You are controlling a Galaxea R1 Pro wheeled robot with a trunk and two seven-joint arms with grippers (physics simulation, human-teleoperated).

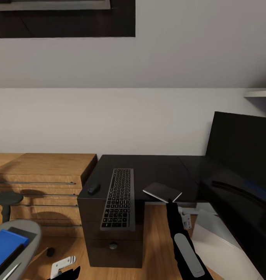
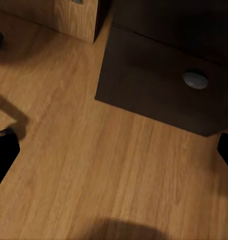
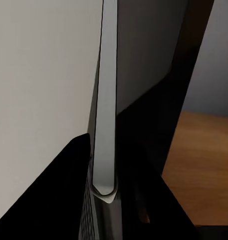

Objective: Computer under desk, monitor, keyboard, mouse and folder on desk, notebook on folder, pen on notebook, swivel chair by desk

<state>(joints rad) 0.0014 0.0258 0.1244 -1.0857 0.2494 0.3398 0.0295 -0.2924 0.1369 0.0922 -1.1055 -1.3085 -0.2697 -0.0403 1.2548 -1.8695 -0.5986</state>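
Note:
The grey notebook point(image 1: 162, 191) hangs tilted over the front edge of the black desk point(image 1: 148, 167), with my right gripper point(image 1: 171, 203) shut on its near side. In the right wrist view its thin edge point(image 3: 105, 100) runs between the dark fingers point(image 3: 54, 200). The keyboard point(image 1: 118, 198) lies lengthwise on the desk, its near end past the edge, with the mouse point(image 1: 93, 189) to its left. The monitor point(image 1: 241, 155) stands at the right, the white computer point(image 1: 226, 249) below it. The blue folder point(image 1: 4, 245) lies on the swivel chair point(image 1: 30, 229). My left gripper point(image 1: 65, 269) hangs open low over the floor. The pen is beside the folder.
A light wooden drawer chest point(image 1: 43, 182) stands left of the desk. The desk's black drawer unit point(image 1: 113, 245) with a round knob point(image 2: 195, 79) is right ahead, above wooden floor point(image 2: 94, 165). The swivel chair's dark armrest is at the far left.

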